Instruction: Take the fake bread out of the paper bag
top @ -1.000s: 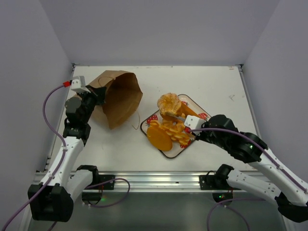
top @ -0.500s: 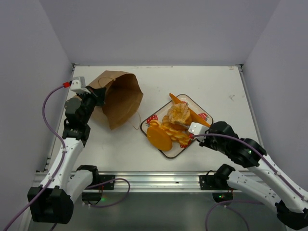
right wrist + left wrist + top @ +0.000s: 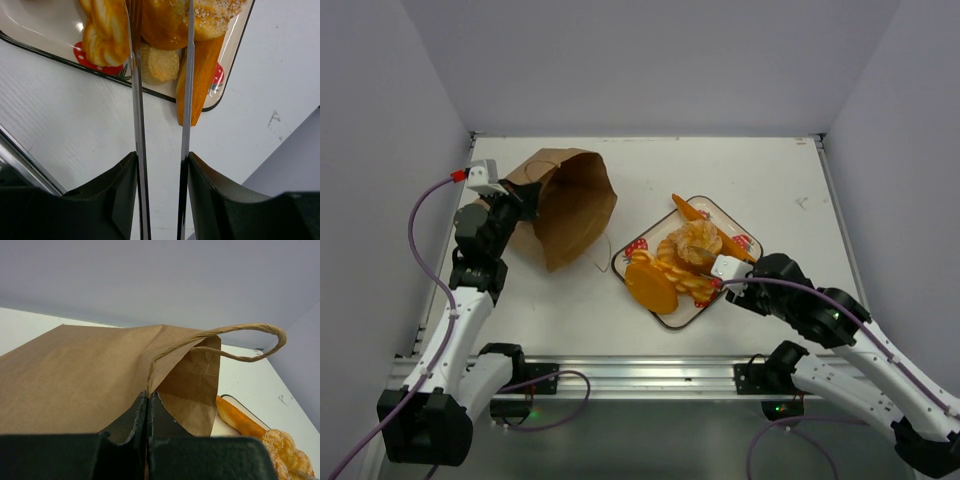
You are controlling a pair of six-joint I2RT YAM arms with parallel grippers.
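Note:
The brown paper bag [image 3: 570,205] lies on its side at the left, its mouth facing the tray; it also fills the left wrist view [image 3: 75,375]. My left gripper [image 3: 525,195] is shut on the bag's rim at a handle base [image 3: 148,395]. Fake bread is piled on the strawberry tray [image 3: 620,262]: a flat disc [image 3: 650,287], a baguette [image 3: 682,207], and a round seeded bun [image 3: 697,240] on top. My right gripper [image 3: 720,275] is opening around metal tongs [image 3: 135,100]. Their tips reach the seeded bun [image 3: 165,20]. They are spread apart, letting go of it.
The right wrist view shows a braided loaf [image 3: 102,30], a small bun [image 3: 160,65] and the baguette end [image 3: 200,75] hanging over the tray rim [image 3: 234,55]. The bag's loop handle [image 3: 240,332] arches towards the tray. Grey walls enclose the white table [image 3: 770,170].
My right arm has brought the seeded bun from above the tray's far side down onto the bread pile. The left gripper and bag have not moved.

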